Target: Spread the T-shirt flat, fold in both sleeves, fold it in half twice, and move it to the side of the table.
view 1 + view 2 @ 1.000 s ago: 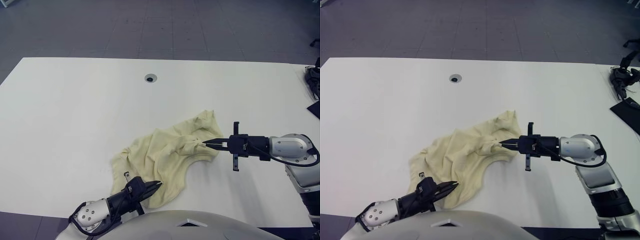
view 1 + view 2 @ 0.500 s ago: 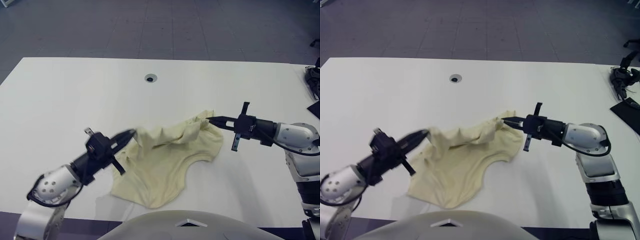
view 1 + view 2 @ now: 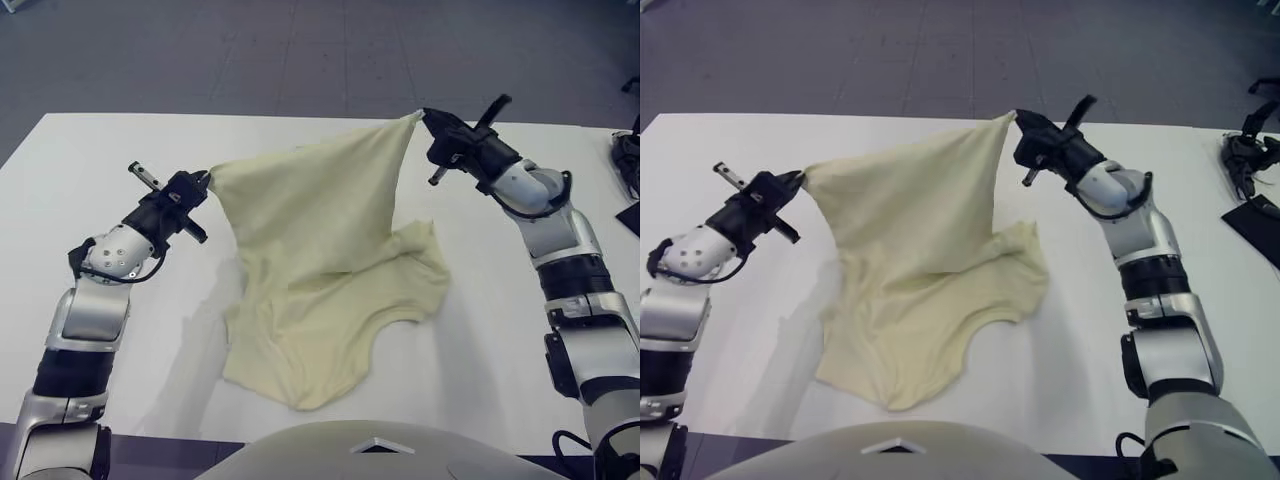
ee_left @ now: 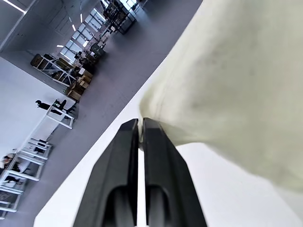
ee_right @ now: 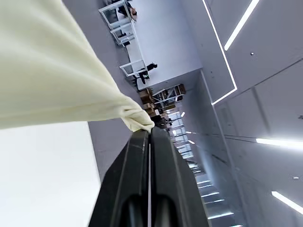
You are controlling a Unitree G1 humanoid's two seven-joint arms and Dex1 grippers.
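**Shirt stretched between both arms, lower half on the table**

The pale yellow cotton T-shirt (image 3: 320, 270) hung as a taut sheet between the two pincers. Its top edge ran from the middle left of the head view up to the upper right. The left gripper (image 3: 203, 180), at middle left, was pressed together on one corner of the cloth. The right gripper (image 3: 423, 116), higher in the frame at upper right of centre, pinched the opposite corner. Both wrist views showed the fingers closed with fabric bunched at their tips.

Below that edge the shirt fell toward the bottom of the frame and lay rumpled on the white table (image 3: 100, 140), with a loose lobe at centre right under the right arm. Each arm held its own end of the long edge, so laying the shirt flat likely depended on lowering both ends together, keeping the edge tight.

Half a second earlier the pincers had been low and closer together, with most of the shirt heaped on the table. Since then both had risen and drawn apart.
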